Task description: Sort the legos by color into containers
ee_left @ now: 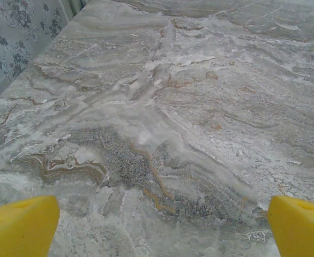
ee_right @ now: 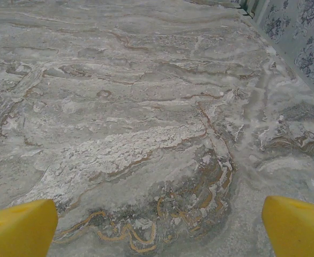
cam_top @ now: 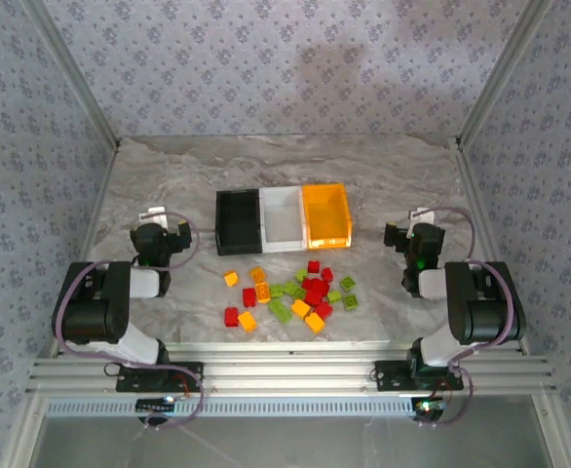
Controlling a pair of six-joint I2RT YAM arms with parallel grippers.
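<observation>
Several small red, orange-yellow and lime green legos (cam_top: 295,295) lie scattered on the marble table, in front of the containers. A black bin (cam_top: 238,221), a white bin (cam_top: 283,217) and an orange bin (cam_top: 326,215) stand side by side behind them. My left gripper (cam_top: 163,219) rests folded back at the left, well clear of the bricks; its yellow fingertips (ee_left: 20,225) stand wide apart over bare marble, open and empty. At the right, my right gripper (cam_top: 409,223) is likewise open, its yellow fingertips (ee_right: 299,225) spread over bare table.
Patterned walls (cam_top: 285,68) close the table in at the back and both sides. The marble tabletop (cam_top: 169,175) lies bare behind the bins and round each gripper. A metal rail (cam_top: 285,375) carries the arm bases along the near edge.
</observation>
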